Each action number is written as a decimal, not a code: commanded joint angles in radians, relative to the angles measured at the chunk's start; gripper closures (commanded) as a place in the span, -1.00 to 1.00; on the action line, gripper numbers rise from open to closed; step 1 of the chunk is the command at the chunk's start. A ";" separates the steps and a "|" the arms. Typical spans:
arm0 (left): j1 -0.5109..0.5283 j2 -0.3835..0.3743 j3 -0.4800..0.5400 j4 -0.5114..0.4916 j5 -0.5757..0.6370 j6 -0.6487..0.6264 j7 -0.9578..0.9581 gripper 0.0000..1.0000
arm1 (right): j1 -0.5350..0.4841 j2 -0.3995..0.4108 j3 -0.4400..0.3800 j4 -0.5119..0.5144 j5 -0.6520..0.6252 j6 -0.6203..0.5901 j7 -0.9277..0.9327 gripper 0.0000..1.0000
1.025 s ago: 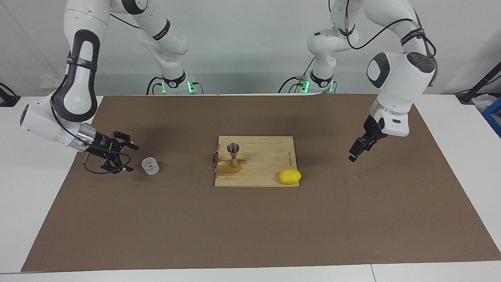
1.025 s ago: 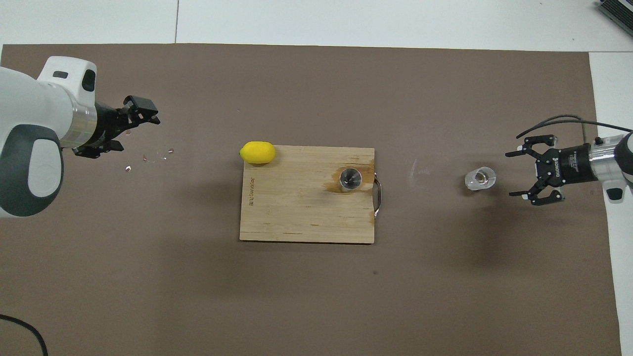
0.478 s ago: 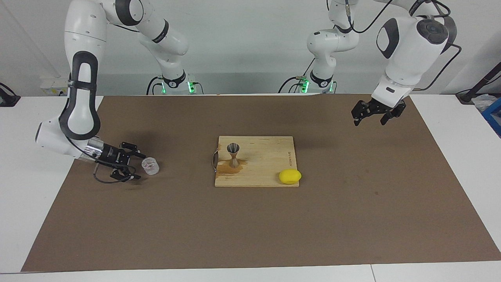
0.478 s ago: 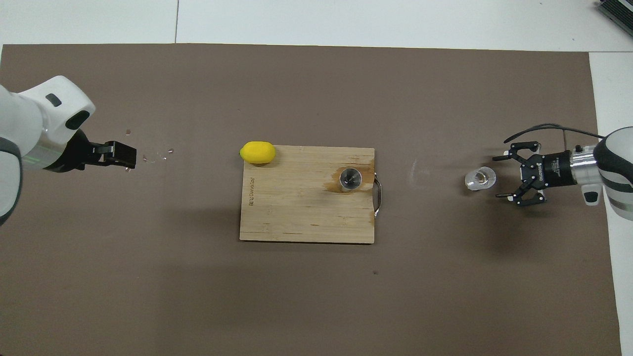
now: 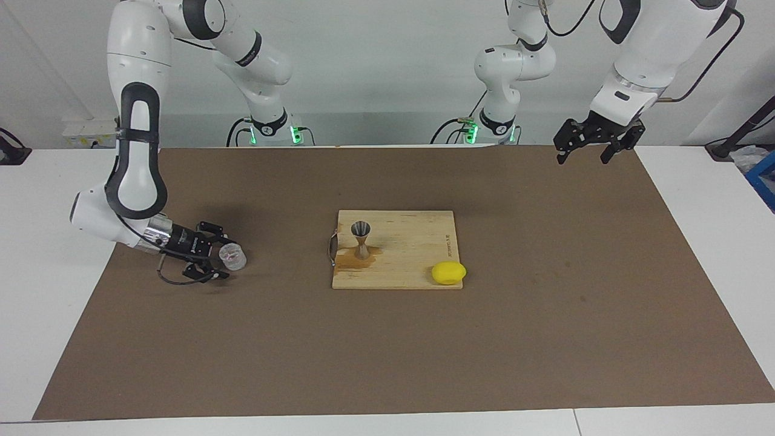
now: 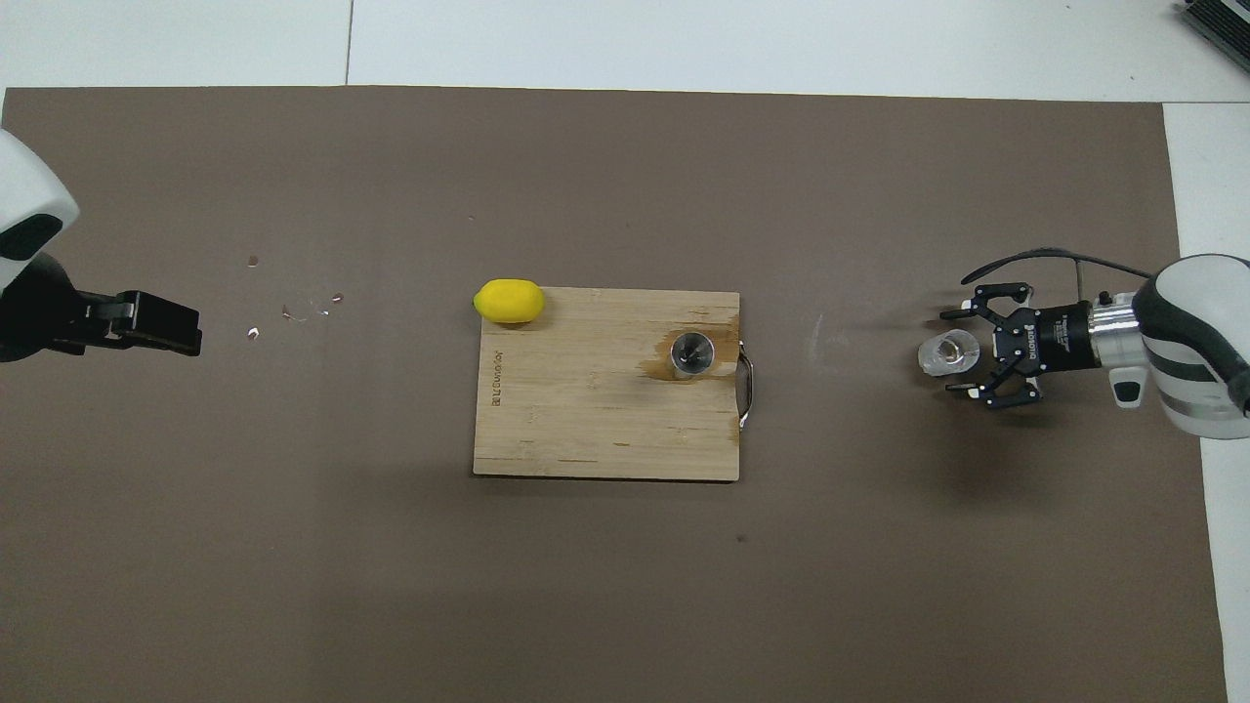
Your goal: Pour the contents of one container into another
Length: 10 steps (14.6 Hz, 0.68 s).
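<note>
Clear cup [image 5: 232, 256] between my right gripper's [image 5: 213, 257] wide-open fingers, nothing gripped; off-centre squeeze tips it. Left gripper [image 5: 593, 144] open, waiting.

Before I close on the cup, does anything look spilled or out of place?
Yes. A dark wet-looking stain spreads on the cutting board around the foot of the jigger. Small pale flecks dot the mat toward the left arm's end. The lemon overhangs the board's corner.

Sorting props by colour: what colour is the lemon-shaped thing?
Bright yellow lemon; overhead view shows it best.
</note>
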State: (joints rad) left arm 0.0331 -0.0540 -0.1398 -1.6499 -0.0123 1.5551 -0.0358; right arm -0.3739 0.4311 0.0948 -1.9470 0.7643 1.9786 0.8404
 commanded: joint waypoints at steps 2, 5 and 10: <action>-0.001 -0.021 0.011 -0.015 -0.012 -0.012 0.013 -1.00 | 0.001 -0.020 0.003 -0.032 0.029 0.022 -0.029 -0.90; 0.001 -0.020 0.009 -0.008 -0.014 -0.010 0.013 -1.00 | 0.001 -0.020 0.003 -0.027 0.032 0.008 -0.023 0.28; -0.018 -0.024 0.005 -0.019 -0.012 -0.015 0.000 -1.00 | 0.003 -0.038 0.003 -0.020 0.049 0.009 -0.014 1.00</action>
State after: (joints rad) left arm 0.0297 -0.0606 -0.1429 -1.6549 -0.0139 1.5524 -0.0359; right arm -0.3663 0.4270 0.0947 -1.9513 0.7804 1.9823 0.8404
